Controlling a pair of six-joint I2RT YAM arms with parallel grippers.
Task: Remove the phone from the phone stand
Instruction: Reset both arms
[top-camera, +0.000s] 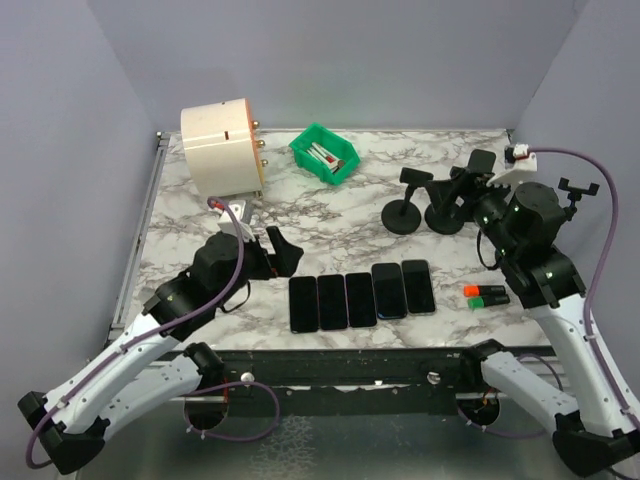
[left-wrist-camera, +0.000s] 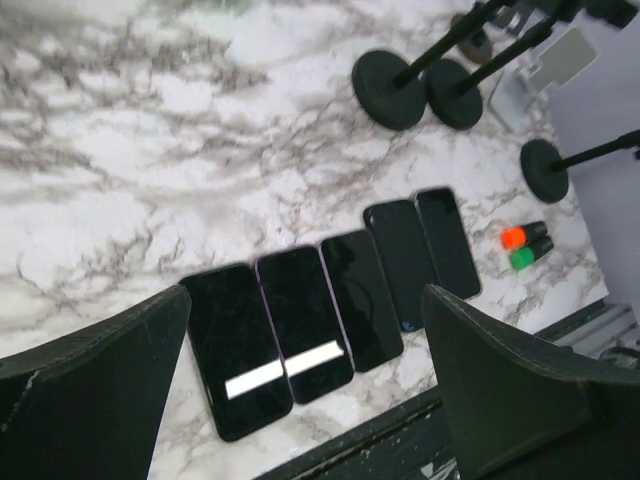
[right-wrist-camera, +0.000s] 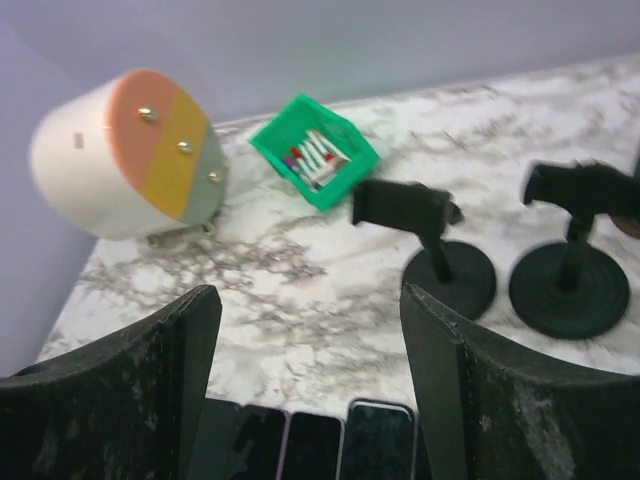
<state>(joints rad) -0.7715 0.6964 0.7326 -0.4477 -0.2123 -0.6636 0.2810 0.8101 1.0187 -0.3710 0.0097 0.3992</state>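
Pale lavender walls (top-camera: 350, 60) closed in the white, grey-veined marble-patterned tabletop (top-camera: 330, 215) on three sides. At the far left stood a cream cylindrical drum (top-camera: 220, 150) with an orange, yellow and grey face. Nearer the front, the left gripper (left-wrist-camera: 305, 300) hovered with its fingers spread fully apart, holding nothing. Right of the drum sat a green plastic bin (top-camera: 303, 152) with small items in it. Five dark, flat phones (top-camera: 361, 298) lay side by side on the marble near the front edge, well apart from the black round-based phone stands (top-camera: 403, 216) behind them. The right gripper (right-wrist-camera: 310, 300) hung wide open and empty over the right side. An orange marker (top-camera: 472, 290) and a green marker (top-camera: 480, 302) lay touching, right of the phones.
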